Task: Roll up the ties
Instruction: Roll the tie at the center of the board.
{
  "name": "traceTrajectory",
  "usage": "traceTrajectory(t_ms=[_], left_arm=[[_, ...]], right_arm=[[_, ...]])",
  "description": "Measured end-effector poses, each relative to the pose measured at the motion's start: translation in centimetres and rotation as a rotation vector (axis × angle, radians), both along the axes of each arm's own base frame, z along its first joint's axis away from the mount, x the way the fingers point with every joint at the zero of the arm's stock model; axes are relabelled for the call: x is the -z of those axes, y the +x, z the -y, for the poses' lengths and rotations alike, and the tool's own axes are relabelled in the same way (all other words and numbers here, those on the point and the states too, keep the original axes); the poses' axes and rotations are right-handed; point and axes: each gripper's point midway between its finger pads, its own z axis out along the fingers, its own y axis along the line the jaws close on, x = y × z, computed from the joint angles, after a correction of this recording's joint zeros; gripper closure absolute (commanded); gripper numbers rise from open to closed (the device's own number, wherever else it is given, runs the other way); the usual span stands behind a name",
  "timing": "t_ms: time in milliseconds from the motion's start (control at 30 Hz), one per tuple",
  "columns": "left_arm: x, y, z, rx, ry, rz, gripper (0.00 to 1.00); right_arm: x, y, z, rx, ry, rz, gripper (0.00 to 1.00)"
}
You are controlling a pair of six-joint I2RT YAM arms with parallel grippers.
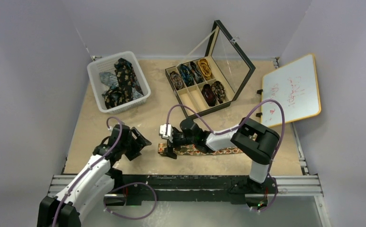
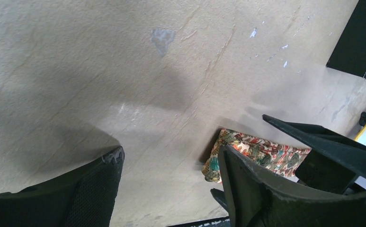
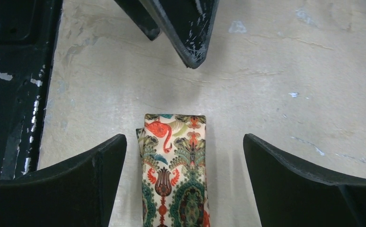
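right gripper spread wide, straddling tie folded end, no touch. tie flat on table near front edge, under right arm stretched leftward. left gripper parted too, angled down just beside tie's end.

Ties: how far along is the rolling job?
Done: six coils sit in the box, two compartments empty. In hand: one floral tie lies flat on the table, between the fingers of the open right gripper; the left gripper is open, holding nothing. Left: rolling it, plus the ties in the basket.
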Motion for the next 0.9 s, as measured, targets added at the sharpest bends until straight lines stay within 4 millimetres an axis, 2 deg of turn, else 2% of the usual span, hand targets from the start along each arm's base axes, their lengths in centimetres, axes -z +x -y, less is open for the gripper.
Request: traceTrajectory(t_ms=[200, 267, 333, 400, 567, 667, 700, 733, 833, 900], left_arm=[[-0.2, -0.3, -0.3, -0.012, 0.007, 0.003, 0.29], [-0.2, -0.3, -0.3, -0.012, 0.006, 0.006, 0.29], [-0.2, -0.3, -0.3, -0.010, 0.007, 0.006, 0.29], [-0.2, -0.3, -0.3, -0.010, 0.007, 0.005, 0.29], [-0.1, -0.4, -0.2, -0.004, 0.003, -0.001, 0.29], [-0.1, -0.4, -0.2, 0.002, 0.004, -0.003, 0.29], [-0.1, -0.4, -0.1, 0.004, 0.004, -0.002, 0.29], [-0.1, -0.4, -0.1, 0.005, 0.002, -0.003, 0.29], [0.0, -0.3, 0.0, 0.014, 0.001, -0.002, 0.29], [0.0, -0.3, 0.1, 0.022, -0.001, -0.005, 0.29]], right_arm=[[2.0, -0.3, -0.4, -0.033, -0.048, -0.004, 0.20], [2.4, -0.3, -0.3, -0.035, -0.062, -0.005, 0.29], [2.5, -0.2, -0.3, -0.035, -0.067, 0.000, 0.43], [2.3, 0.0, -0.4, -0.034, -0.068, 0.011, 0.50], [2.2, 0.1, -0.6, -0.032, -0.067, 0.011, 0.55], [2.2, 0.0, -0.6, -0.033, -0.065, 0.010, 0.51], [2.2, 0.0, -0.6, -0.034, -0.065, 0.009, 0.45], [2.2, 0.0, -0.6, -0.033, -0.065, 0.008, 0.34], [2.2, 0.0, -0.6, -0.030, -0.064, 0.007, 0.20], [1.9, 0.2, -0.6, -0.015, -0.060, 0.007, 0.14]])
